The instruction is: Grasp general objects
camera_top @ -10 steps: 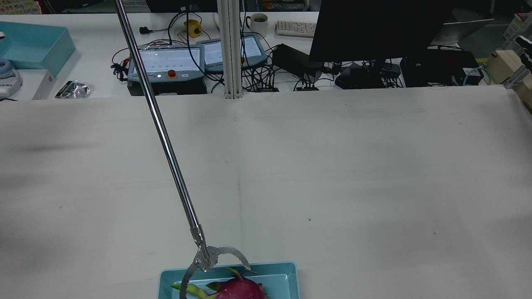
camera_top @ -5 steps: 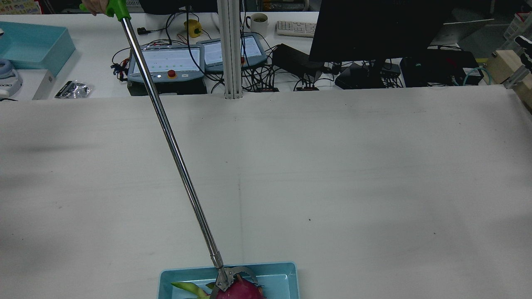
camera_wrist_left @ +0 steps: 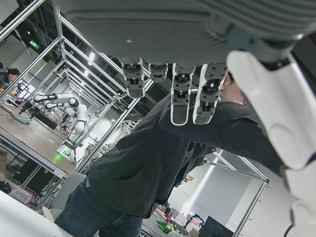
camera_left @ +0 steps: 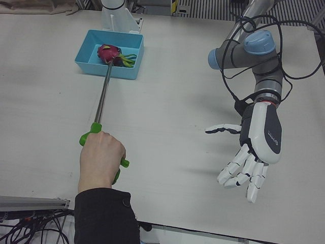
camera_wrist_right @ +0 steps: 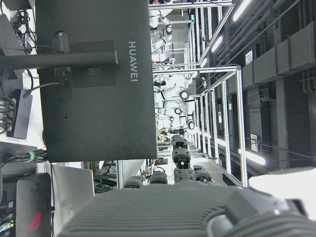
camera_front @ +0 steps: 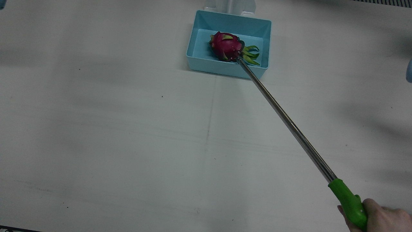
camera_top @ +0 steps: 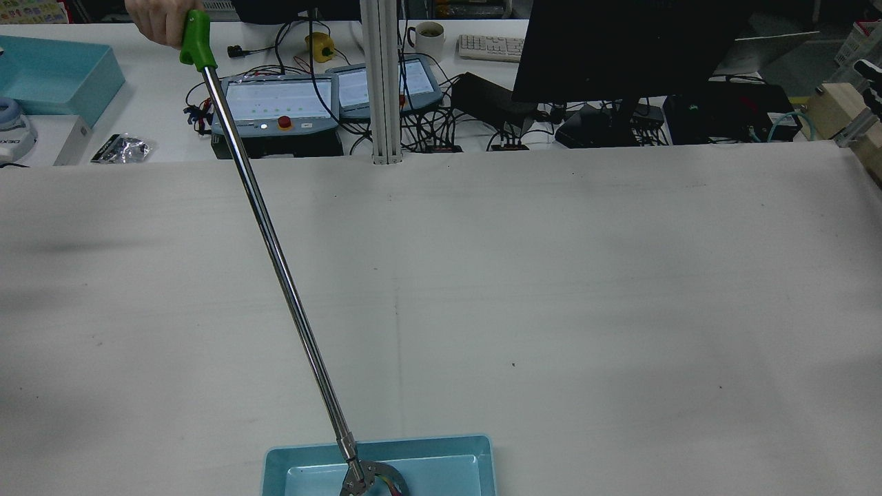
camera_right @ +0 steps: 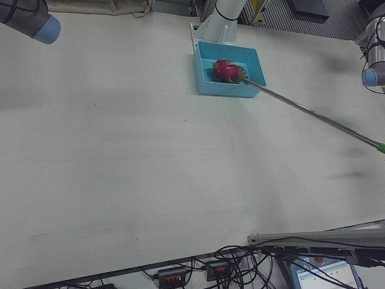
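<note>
A pink dragon fruit (camera_front: 225,46) with green leaf tips lies in a light blue bin (camera_front: 231,21) at the robot's edge of the table, between the arms' pedestals. It also shows in the left-front view (camera_left: 107,52) and the right-front view (camera_right: 226,70). A person's hand (camera_left: 101,162) holds a long metal grabber (camera_front: 283,119) with a green handle. The grabber's claw (camera_top: 368,479) is down in the bin, against the fruit. My left hand (camera_left: 254,152) hangs open and empty above the table, far from the bin. My right hand (camera_wrist_right: 168,207) shows only in its own view, holding nothing.
The grabber's pole (camera_top: 275,248) slants across the table's left half in the rear view. A person in a dark jacket (camera_left: 104,218) stands at the operators' edge. A monitor (camera_top: 620,48), teach pendants (camera_top: 275,103) and cables sit on the bench beyond the table.
The grabber has slid toward the robot's side. Its claw went from open above the bin down onto the fruit. The fruit has all but left the rear view's bottom edge.
</note>
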